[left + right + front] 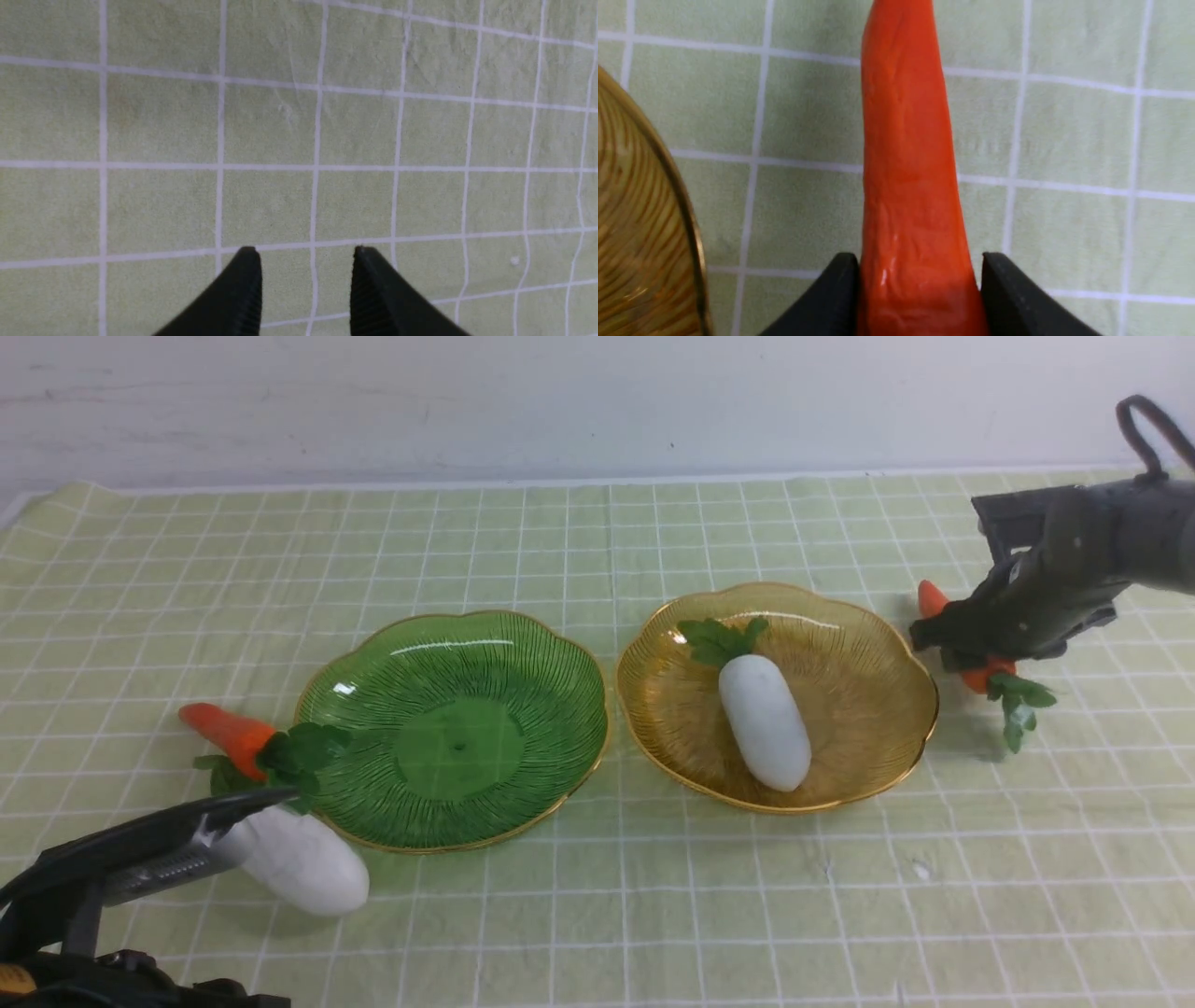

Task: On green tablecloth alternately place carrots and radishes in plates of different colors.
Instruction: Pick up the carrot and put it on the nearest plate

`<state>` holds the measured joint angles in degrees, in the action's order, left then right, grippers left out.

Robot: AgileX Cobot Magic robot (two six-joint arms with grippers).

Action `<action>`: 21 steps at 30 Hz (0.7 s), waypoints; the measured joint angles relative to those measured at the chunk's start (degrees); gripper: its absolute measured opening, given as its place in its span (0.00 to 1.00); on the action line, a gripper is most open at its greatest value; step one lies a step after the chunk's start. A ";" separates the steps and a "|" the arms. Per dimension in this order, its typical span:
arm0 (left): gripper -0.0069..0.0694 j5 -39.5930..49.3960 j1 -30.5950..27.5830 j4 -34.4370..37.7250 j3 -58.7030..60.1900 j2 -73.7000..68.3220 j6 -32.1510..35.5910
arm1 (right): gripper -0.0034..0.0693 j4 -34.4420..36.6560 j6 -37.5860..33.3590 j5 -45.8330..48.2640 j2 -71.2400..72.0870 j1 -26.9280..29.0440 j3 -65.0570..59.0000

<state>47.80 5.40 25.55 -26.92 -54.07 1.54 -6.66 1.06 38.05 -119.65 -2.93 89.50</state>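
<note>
The left pincer (pixel 306 254) hangs low over the green tablecloth (pixel 597 915) with its jaws parted a moderate way and nothing between them; its wrist view shows only bare gridded cloth under the tips. In the front view its dark upper finger crosses in front of a white radish (pixel 303 863), which lies on the cloth right at the fingertips and is partly hidden by them. Just beyond that radish lies a carrot (pixel 229 733), its leafy top against the radish and reaching the rim of the green plate (pixel 457 709). That plate sits to the right of this pincer and holds nothing. The amber plate (pixel 859 700) comes next, almost touching the green one, and a second radish (pixel 766 723) lies inside it, leaves pointing away from the robot. The right pincer (pixel 920 261) is just past this plate's outer rim, rising just off the cloth. Its fingers (pixel 831 298) press on both flanks of the other carrot (pixel 906 140), closed around its thicker part. The tapered tip points out ahead of the jaws, the leaves trail behind them, and the amber rim is close beside the grip.
</note>
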 joint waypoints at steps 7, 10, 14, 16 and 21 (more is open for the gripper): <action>0.42 -0.05 0.00 0.00 0.00 0.00 0.00 | 0.47 5.05 0.00 1.82 10.20 -1.43 0.13; 0.42 -0.31 0.00 0.00 0.00 0.00 0.00 | 0.47 14.38 -1.66 1.89 13.95 -6.05 0.29; 0.42 -1.97 0.00 0.00 0.00 0.00 0.00 | 0.47 25.29 -13.61 1.80 13.05 -16.38 0.29; 0.42 -2.62 0.00 0.00 0.00 0.00 0.18 | 0.47 28.88 -19.27 1.14 11.27 -21.37 0.29; 0.42 -3.44 -0.02 0.00 0.00 0.00 0.25 | 0.47 32.79 -25.86 -5.89 5.63 -30.72 0.23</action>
<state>44.36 5.38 25.55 -26.92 -54.07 1.80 26.13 -24.81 32.16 -114.02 -33.66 89.74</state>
